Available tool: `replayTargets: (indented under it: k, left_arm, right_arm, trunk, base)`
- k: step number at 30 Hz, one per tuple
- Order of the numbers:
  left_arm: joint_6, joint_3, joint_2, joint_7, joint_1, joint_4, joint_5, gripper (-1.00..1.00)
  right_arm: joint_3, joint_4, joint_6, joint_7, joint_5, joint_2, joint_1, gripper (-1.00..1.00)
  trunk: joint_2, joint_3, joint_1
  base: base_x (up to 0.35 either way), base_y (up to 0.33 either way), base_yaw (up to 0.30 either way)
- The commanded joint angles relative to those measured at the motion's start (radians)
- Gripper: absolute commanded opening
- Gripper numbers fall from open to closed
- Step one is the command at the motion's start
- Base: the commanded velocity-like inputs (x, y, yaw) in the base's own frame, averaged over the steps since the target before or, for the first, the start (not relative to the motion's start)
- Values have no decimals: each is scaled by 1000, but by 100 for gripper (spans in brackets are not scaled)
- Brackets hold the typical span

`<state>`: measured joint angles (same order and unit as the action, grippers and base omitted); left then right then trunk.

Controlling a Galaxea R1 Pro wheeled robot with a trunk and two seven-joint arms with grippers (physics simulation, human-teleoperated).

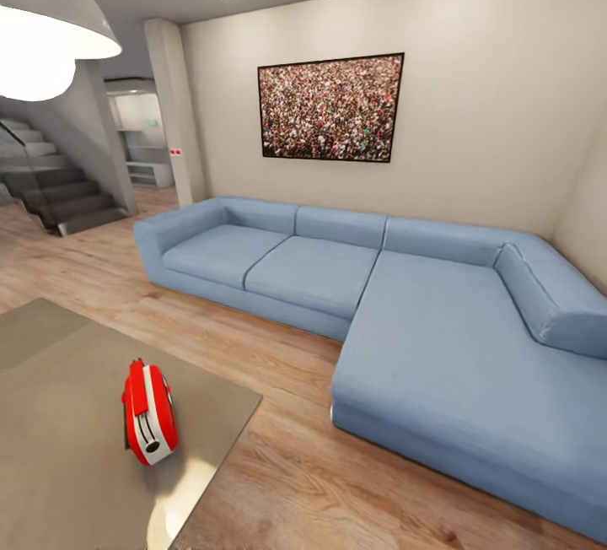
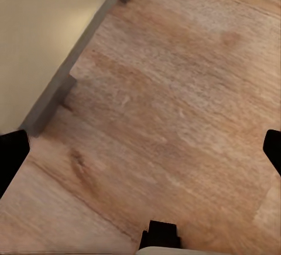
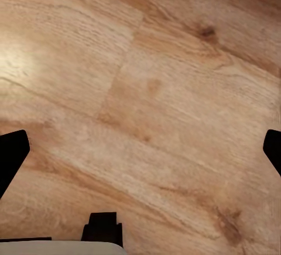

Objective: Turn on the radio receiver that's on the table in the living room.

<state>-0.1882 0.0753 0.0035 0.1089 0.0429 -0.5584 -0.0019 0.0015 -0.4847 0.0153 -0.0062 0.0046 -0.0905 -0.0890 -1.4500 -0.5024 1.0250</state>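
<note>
Red radio receiver (image 1: pixel 149 412) on table (image 1: pixel 59 449), left tool (image 2: pixel 140 149) and right tool (image 3: pixel 140 149) wide apart, empty, over wood floor (image 3: pixel 152 91)

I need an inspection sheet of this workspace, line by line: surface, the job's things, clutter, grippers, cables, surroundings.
Surface: glossy grey-beige table, low, with lamp glare near its front edge.
Job's things: red and white radio receiver stands upright on the table near its right corner, untouched.
Clutter: nothing seen.
Grippers: left gripper open above wood floor beside the table's edge; right gripper open above bare floor. Both empty.
Cables: nothing seen.
Surroundings: blue sectional sofa, framed crowd photo, white pendant lamp, dark stairs.
</note>
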Motion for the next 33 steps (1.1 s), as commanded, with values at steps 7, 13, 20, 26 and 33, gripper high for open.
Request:
replayTargets:
  k: [7, 13, 20, 26, 33]
  left_arm:
    - [1, -2, -6, 0, 0, 0, -2, 100]
    - [1, -2, -5, 1, 0, 0, -1, 100]
    - [1, -2, -1, 2, 0, 0, -1, 100]
    - [1, -1, 5, 2, 0, 0, 0, 100]
    - [2, 0, 6, 2, 0, 0, 0, 100]
  right_arm:
    - [0, 0, 0, 0, 0, 0, 0, 100]
    - [0, 0, 0, 0, 0, 0, 0, 100]
    - [0, 0, 0, 0, 0, 0, 0, 100]
    - [0, 0, 0, 0, 0, 0, 0, 100]
    - [0, 0, 0, 0, 0, 0, 0, 100]
  trunk:
    - [0, 0, 0]
    - [0, 0, 0]
    - [0, 0, 0]
    - [0, 0, 0]
    - [0, 0, 0]
  base:
    - [0, 0, 264]
    - [0, 0, 264]
    - [0, 0, 264]
    - [0, 0, 264]
    - [0, 0, 264]
